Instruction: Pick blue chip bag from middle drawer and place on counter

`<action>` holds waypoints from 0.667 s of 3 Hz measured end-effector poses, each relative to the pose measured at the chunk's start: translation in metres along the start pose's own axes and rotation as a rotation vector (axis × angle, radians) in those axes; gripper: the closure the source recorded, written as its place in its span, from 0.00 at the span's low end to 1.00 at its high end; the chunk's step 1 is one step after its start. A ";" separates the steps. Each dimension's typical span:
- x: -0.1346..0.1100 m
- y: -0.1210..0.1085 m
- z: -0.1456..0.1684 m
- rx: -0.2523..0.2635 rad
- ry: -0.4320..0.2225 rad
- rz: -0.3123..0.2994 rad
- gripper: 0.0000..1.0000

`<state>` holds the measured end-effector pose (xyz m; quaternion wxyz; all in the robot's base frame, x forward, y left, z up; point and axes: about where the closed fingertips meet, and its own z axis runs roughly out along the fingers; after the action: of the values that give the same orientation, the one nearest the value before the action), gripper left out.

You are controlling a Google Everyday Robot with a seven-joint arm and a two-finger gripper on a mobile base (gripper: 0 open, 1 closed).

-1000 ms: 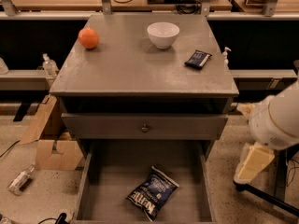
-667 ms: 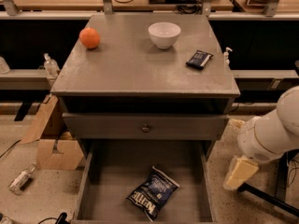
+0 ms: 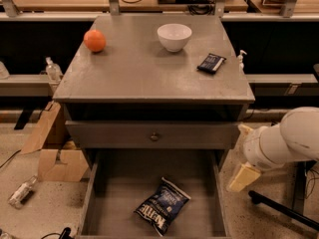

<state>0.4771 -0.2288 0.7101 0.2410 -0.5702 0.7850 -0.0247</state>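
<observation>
The blue chip bag (image 3: 162, 205) lies flat on the floor of the open middle drawer (image 3: 106, 199), near its front and middle, white lettering up. The counter (image 3: 149, 68) is the grey cabinet top above it. My gripper (image 3: 243, 154) hangs on the white arm (image 3: 286, 141) to the right of the cabinet, outside the drawer's right wall and mostly lower than the shut drawer front above. Its two cream fingers (image 3: 242, 178) stand apart and hold nothing. It is right of the bag and higher than it, not touching it.
On the counter stand an orange (image 3: 94, 40), a white bowl (image 3: 174, 36) and a small dark wrapped bar (image 3: 211, 62). The knobbed upper drawer front (image 3: 153, 134) overhangs the drawer's back. Cardboard (image 3: 52, 153) lies left; a dark chair leg (image 3: 281, 208) lies right.
The arm and gripper have moved left and down, closer to the drawer's right side. The bag and the counter objects have not moved.
</observation>
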 end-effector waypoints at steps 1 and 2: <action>0.000 0.005 0.007 -0.023 -0.006 0.000 0.00; -0.003 0.040 0.063 -0.119 -0.065 0.007 0.00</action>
<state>0.4686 -0.1976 0.6427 0.2322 -0.5811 0.7789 0.0412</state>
